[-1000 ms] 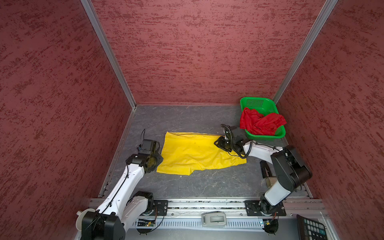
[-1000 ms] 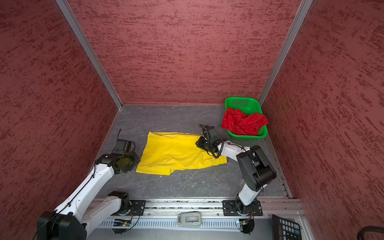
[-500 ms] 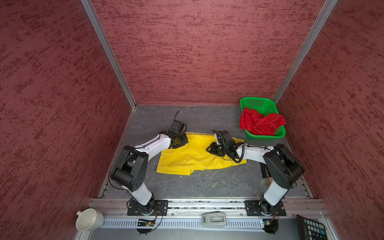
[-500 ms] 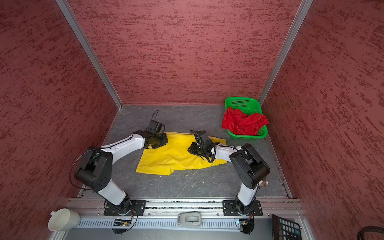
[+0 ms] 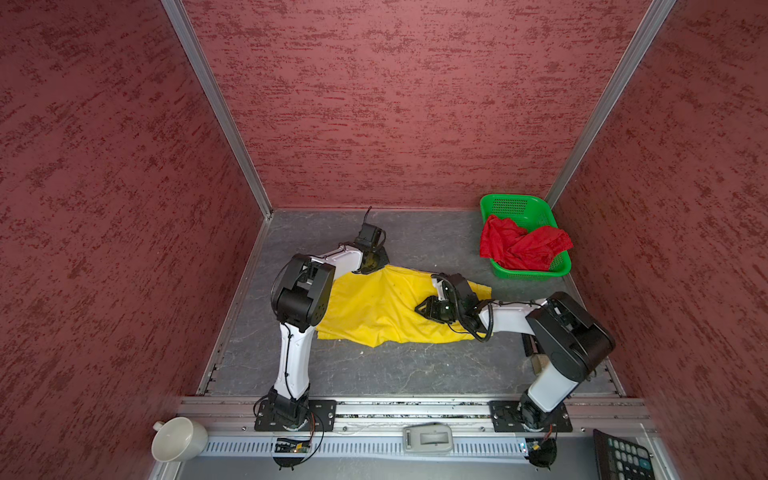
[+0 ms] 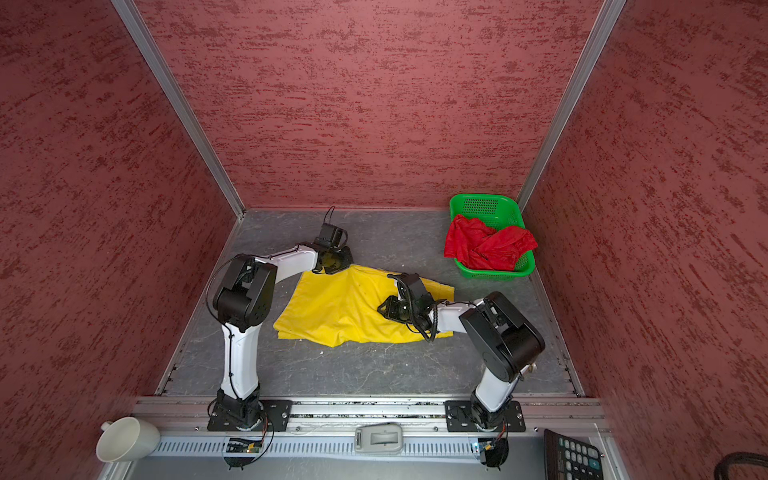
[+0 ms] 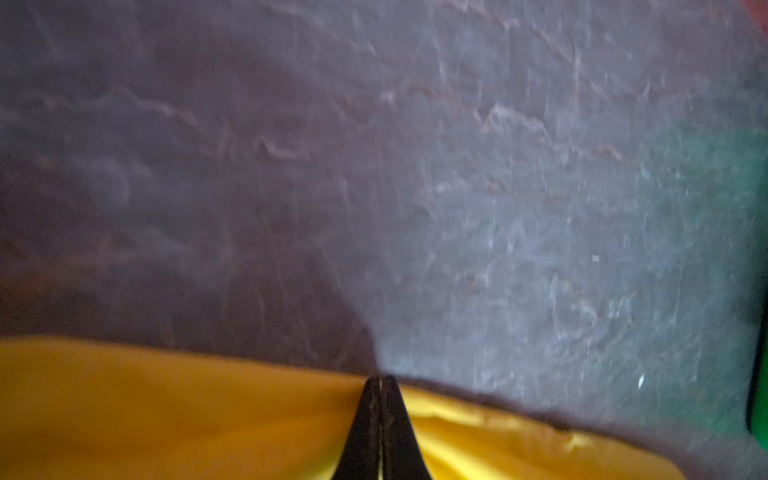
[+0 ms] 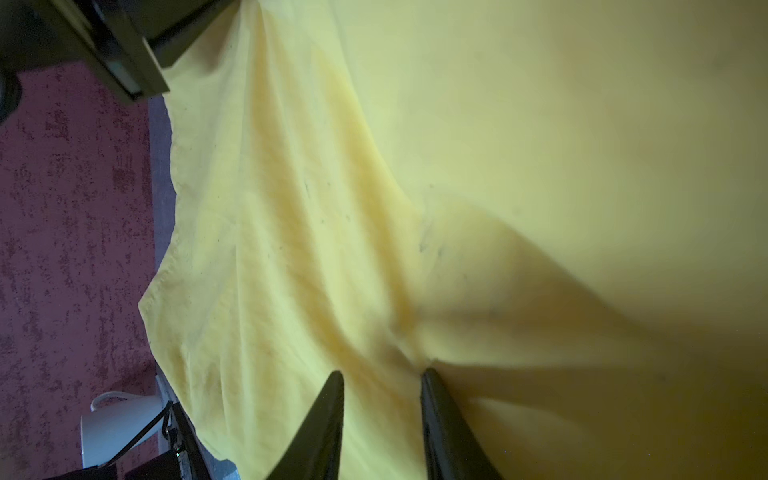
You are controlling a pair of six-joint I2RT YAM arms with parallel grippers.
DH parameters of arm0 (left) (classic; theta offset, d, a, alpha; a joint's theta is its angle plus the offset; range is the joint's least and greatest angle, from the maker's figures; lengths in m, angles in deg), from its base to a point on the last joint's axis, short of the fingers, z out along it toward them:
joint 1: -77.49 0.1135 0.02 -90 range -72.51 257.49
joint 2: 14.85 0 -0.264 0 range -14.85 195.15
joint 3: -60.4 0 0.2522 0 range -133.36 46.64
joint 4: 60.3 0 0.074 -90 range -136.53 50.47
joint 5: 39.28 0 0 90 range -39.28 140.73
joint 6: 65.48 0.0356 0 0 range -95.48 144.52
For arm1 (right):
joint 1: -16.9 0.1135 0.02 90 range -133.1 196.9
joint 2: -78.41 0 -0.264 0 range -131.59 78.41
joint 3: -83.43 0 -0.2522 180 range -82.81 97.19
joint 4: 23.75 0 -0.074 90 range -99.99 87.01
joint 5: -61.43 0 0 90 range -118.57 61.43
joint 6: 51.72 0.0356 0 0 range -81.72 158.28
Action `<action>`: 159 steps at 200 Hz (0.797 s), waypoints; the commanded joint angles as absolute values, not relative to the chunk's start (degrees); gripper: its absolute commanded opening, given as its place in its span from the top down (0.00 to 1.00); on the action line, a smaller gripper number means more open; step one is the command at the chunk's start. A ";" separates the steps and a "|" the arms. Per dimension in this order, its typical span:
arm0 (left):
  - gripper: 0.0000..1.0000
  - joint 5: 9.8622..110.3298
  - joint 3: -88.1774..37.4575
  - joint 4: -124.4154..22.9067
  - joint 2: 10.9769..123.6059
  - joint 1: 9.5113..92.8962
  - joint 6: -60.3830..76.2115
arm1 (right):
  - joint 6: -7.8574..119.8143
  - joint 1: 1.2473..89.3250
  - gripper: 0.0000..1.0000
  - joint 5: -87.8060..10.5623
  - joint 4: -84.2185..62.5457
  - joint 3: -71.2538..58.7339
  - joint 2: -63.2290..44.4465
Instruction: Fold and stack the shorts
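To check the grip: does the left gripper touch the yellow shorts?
Touching. The left wrist view shows the left gripper shut on the edge of the yellow shorts.

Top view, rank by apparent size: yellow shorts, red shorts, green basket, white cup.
1. yellow shorts: spread flat, clearly largest.
2. green basket and red shorts: near alike. The shorts fill much of the basket and overhang its rim, so I won't rank them.
3. white cup: smallest.

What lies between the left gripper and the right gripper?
Only the yellow shorts, as both top views show. The left gripper pinches their far edge; the right gripper stands over their middle.
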State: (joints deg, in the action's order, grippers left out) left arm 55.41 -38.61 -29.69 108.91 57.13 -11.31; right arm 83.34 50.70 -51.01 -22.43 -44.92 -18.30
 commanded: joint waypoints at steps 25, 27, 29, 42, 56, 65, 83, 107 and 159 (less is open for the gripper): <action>0.82 56.15 -40.95 -30.49 107.97 58.90 -11.72 | 82.82 51.27 0.62 -47.39 -8.13 -40.57 -16.24; 0.82 56.21 -40.69 -30.53 107.68 58.94 -11.70 | 82.77 51.27 0.62 -47.21 -8.03 -40.02 -16.11; 0.81 56.16 -40.43 -30.62 107.01 58.95 -11.65 | 82.76 51.27 0.62 -47.07 -7.98 -39.40 -16.08; 0.77 56.30 -38.08 -31.14 102.89 59.07 -11.28 | 82.75 51.27 0.62 -46.44 -7.88 -35.30 -16.13; 0.74 56.11 -34.84 -31.02 97.82 59.11 -10.57 | 82.50 51.27 0.62 -46.04 -8.07 -30.97 -18.02; 0.73 56.07 -32.33 -31.15 94.40 59.17 -10.39 | 82.16 51.19 0.62 -45.96 -8.14 -28.02 -20.12; 0.72 56.46 -26.96 -31.29 87.95 59.20 -10.85 | 81.73 50.94 0.64 -46.01 -7.06 -22.73 -25.44; 0.77 56.94 -18.14 -31.33 81.45 59.16 -12.88 | 81.20 50.25 0.67 -46.58 -6.76 -17.40 -32.05; 1.00 55.11 -2.31 -30.27 76.30 59.94 -17.28 | 79.02 46.65 0.78 -45.77 -1.67 -7.86 -41.49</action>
State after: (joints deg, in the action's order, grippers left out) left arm 56.62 -7.29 -32.56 77.40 59.41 -14.81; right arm 80.32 49.17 -47.81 -5.69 -11.11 -39.17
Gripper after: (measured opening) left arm 0.053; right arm 0.226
